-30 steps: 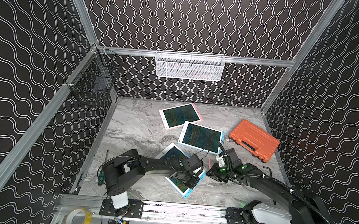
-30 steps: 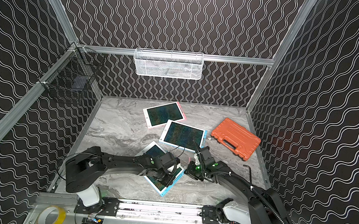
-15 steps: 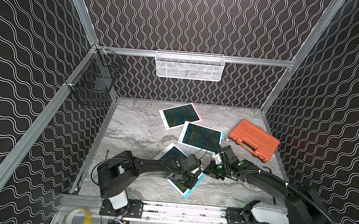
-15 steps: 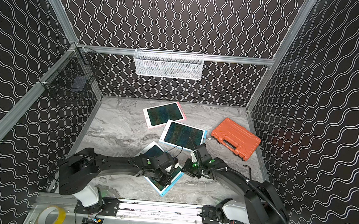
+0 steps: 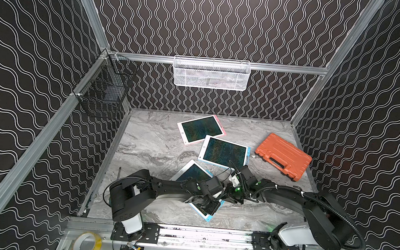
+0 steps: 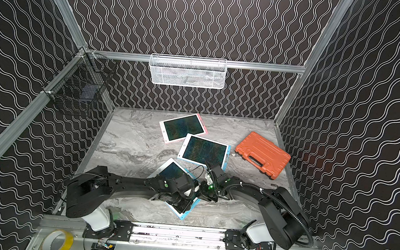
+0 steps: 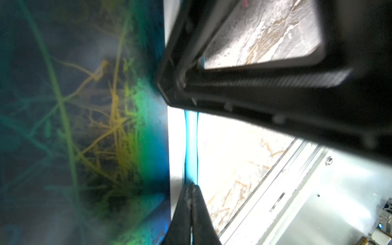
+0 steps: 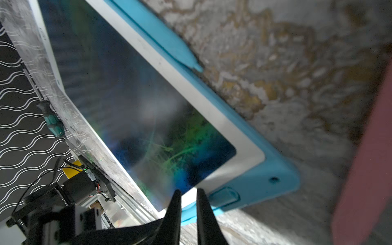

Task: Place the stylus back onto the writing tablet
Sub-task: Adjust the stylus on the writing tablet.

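I read the left pincer point(image 7: 191, 185) as shut, tips against the blue rim of the nearest writing tablet point(image 8: 137, 95). A blue stylus point(image 8: 169, 41) lies along that rim, seemingly in its groove. I judge it light, thin and slick, so I'd pinch it mid-shaft. The right pincer point(image 8: 188, 194) is barely open and empty, at the tablet's corner.

We see a blue-rimmed tablet point(image 8: 148, 106) scribbled green and yellow, an orange case point(image 5: 283, 156), a grey marbled table point(image 5: 149, 141), and black wavy-lined walls point(image 5: 214, 21).

No text or number is legible anywhere. The blue-framed writing tablet point(image 8: 137, 106) shows only coloured scribbles on its screen. A small mark point(image 8: 43, 36) on its bezel is too blurred to read.
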